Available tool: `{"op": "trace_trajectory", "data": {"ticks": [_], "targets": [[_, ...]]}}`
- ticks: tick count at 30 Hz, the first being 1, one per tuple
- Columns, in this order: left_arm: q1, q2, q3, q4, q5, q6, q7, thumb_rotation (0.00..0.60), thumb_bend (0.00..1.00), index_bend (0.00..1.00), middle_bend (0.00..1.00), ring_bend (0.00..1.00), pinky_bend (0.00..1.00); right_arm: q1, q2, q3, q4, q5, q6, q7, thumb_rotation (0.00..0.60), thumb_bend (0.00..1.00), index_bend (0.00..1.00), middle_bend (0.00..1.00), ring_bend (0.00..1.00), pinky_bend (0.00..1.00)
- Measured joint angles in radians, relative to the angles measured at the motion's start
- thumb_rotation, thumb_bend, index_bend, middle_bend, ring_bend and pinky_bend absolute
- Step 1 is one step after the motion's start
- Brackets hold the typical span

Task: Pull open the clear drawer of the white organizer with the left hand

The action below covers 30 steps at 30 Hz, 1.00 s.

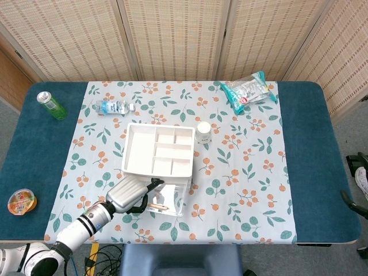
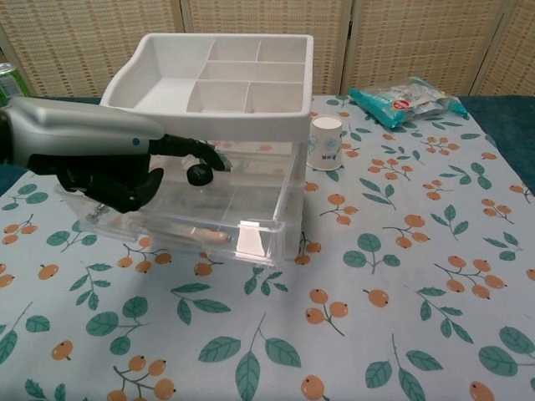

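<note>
Nearest, the left hand (image 2: 109,163) sits over the left part of the clear drawer (image 2: 192,213), fingers curled down into it, one dark finger (image 2: 199,159) stretched out above its inside; whether it grips the drawer wall I cannot tell; the drawer juts forward from the white organizer (image 1: 158,152), near the table's front edge; behind are a paper cup (image 1: 203,131), a water bottle (image 1: 112,106), a green can (image 1: 50,104).

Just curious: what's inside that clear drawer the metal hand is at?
A wooden stick-like item lies in the clear drawer. The left hand covers the drawer's left part, so anything there is hidden.
</note>
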Motion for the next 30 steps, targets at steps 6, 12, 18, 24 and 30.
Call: {"op": "trace_trajectory", "data": {"ticks": [6, 12, 18, 24, 30], "targets": [[-0.024, -0.002, 0.013, -0.01, -0.052, 0.012, 0.037, 0.334, 0.82, 0.09, 1.0, 1.0, 1.0, 0.0, -0.002, 0.0, 0.006, 0.002, -0.002, 0.007, 0.6, 0.28, 0.04, 0.19, 0.13, 0.04], [-0.037, 0.002, 0.023, -0.028, -0.078, 0.042, 0.059, 0.337, 0.82, 0.1, 1.0, 1.0, 1.0, 0.0, -0.004, 0.001, 0.012, 0.005, -0.004, 0.013, 0.6, 0.28, 0.04, 0.19, 0.13, 0.04], [-0.05, 0.011, 0.038, -0.046, -0.104, 0.062, 0.096, 0.336, 0.82, 0.12, 1.0, 1.0, 1.0, 0.002, -0.006, 0.002, 0.017, 0.005, -0.006, 0.018, 0.6, 0.28, 0.04, 0.19, 0.13, 0.04], [-0.073, 0.008, 0.048, -0.054, -0.154, 0.08, 0.133, 0.338, 0.82, 0.12, 1.0, 1.0, 1.0, -0.001, -0.006, 0.002, 0.022, 0.008, -0.003, 0.023, 0.6, 0.28, 0.04, 0.19, 0.13, 0.04], [-0.085, 0.007, 0.055, -0.069, -0.175, 0.115, 0.161, 0.338, 0.82, 0.12, 1.0, 1.0, 1.0, -0.001, -0.007, 0.002, 0.026, 0.009, -0.004, 0.029, 0.6, 0.28, 0.04, 0.19, 0.13, 0.04]]}}
